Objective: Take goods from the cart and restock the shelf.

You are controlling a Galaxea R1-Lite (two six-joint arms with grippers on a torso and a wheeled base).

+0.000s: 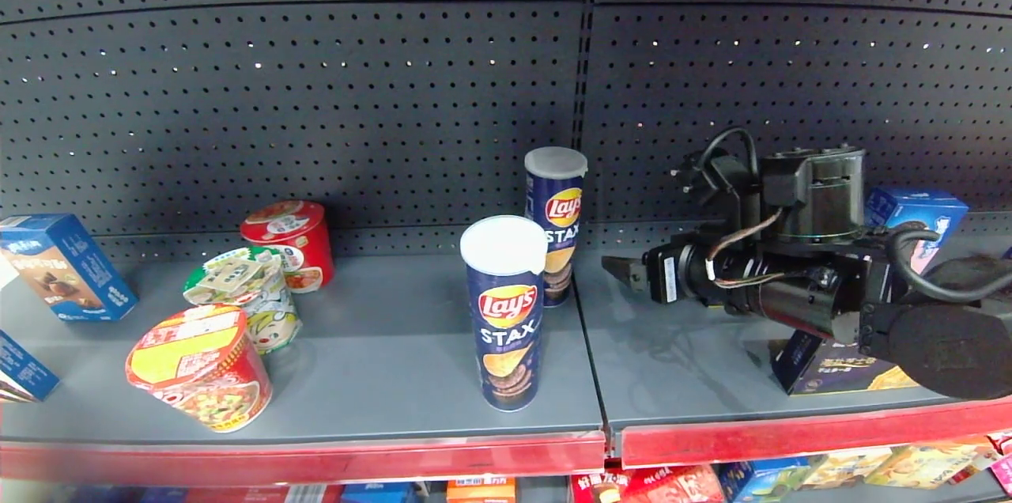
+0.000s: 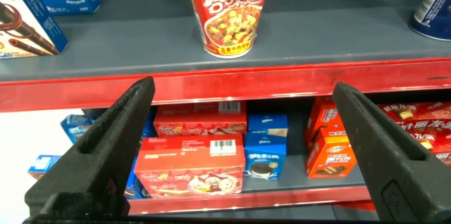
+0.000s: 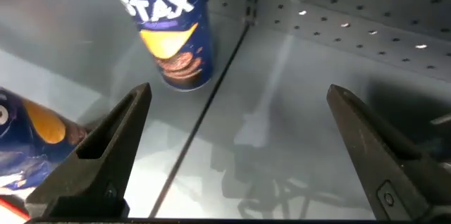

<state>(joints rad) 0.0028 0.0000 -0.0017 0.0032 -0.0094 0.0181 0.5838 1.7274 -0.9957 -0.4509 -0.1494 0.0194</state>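
Two tall blue chips cans stand on the grey shelf: one near the front, the other behind it by the panel seam. My right gripper hovers low over the shelf to the right of the cans, pointing at them. It is open and holds nothing; the back can and front can lie ahead of its fingers. My left gripper is open and empty in front of the red shelf edge, below a red cup of noodles.
Cups of noodles and blue boxes occupy the shelf's left. A blue box and a dark box sit behind and under my right arm. Packed boxes fill the lower shelf.
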